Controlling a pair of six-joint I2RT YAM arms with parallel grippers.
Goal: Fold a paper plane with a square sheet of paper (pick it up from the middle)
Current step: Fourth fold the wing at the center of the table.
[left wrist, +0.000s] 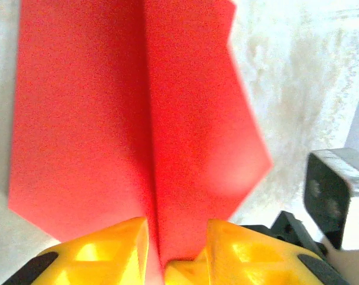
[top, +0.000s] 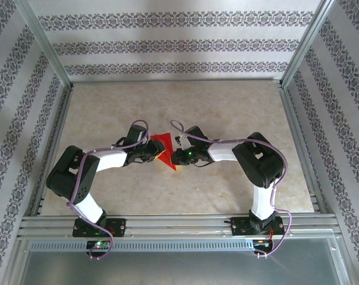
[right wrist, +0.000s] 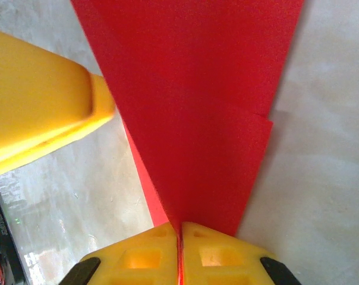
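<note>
Paper (top: 163, 144), bright red and creased into a pointed wedge, sat at the middle of the tabletop (top: 227, 113), caught between my two pincers, which met nose to nose over it. From the left wrist camera I saw a sharp centre crease running straight up the paper, a broad panel falling away on each side, and one panel ending in a stepped edge and a blunt corner. From the right wrist camera the paper fanned out wide from a narrow root, with a small notch where one layer stopped short of another. The right pincer (right wrist: 180, 227) was clamped on that root: its yellow fingers (right wrist: 138, 255) were pressed together with only a thin red line of paper between them. The left pincer (left wrist: 177, 228) stood astride the crease with its yellow fingers (left wrist: 108, 249) a little apart and red paper filling the gap; I could not tell whether they were pinching the fold or merely flanking it. One of those left fingers (right wrist: 43, 101) also showed in the right wrist view, just beside one edge of the paper. I could not tell whether the paper touched the tabletop or hung just above it. The left arm (top: 78, 178) and the right arm (top: 260, 163) reached inward from their bases at the near edge, and a green light (top: 190, 155) glowed by the right wrist.
</note>
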